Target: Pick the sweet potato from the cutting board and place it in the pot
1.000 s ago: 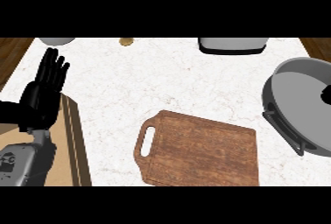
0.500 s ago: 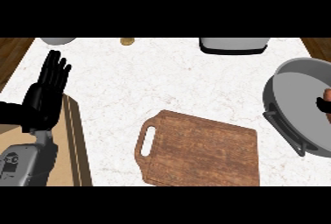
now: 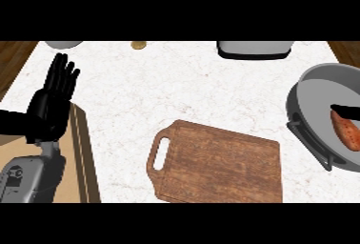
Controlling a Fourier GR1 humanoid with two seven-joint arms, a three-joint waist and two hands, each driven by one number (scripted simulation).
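Orange-brown item: sweet potato (image 3: pixel 345 132), lying inside the pot (image 3: pixel 309 90) at the view's right edge, against the grey inner wall; partly cut off by the frame.
Pot: grey, round, with a dark handle bracket on its near side; stands on the table (image 3: pixel 183 86) just right of the cutting board (image 3: pixel 218 164).
Cutting board: brown wood, slot handle at its left end, top bare.
Right hand: a thin black shape (image 3: pixel 345 109), probably a fingertip, shows just above the sweet potato; too little is visible to tell how the fingers stand or whether they touch it.
Left hand (image 3: pixel 53 102): black, fingers straight and up, holding nothing, resting at the view's left over a tan wooden block (image 3: pixel 77 157).
Other items: white bowl (image 3: pixel 65 44) and small tan object (image 3: pixel 138 45) at the far edge; grey-white container (image 3: pixel 255 49) at far right, all partly cut off.
Step in hand, judged: release into the pot; the task looks near its end.
Handling note: let the sweet potato settle on the pot's floor before the fingers part, then lift straight up, keeping off the rim so the pot does not shift.
Brands, labels, writing: none legible on any item.
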